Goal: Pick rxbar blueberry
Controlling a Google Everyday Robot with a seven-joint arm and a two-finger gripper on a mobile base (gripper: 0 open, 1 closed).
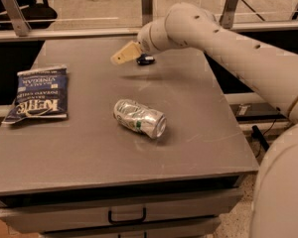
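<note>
The rxbar blueberry [146, 59] shows as a small dark shape lying flat at the back middle of the grey table [89, 148], partly hidden by my wrist. My gripper [124, 56] is tan and points left and down, just left of the bar and slightly above the tabletop. It casts a shadow on the table in front of the bar. Nothing shows held in it. My white arm [228, 48] reaches in from the right.
A crushed silver can [139, 118] lies on its side in the middle of the table. A large blue-and-white chip bag [37, 94] lies at the left edge. A glass rail [89, 19] runs behind the table. A drawer with a handle [126, 215] sits below the front edge.
</note>
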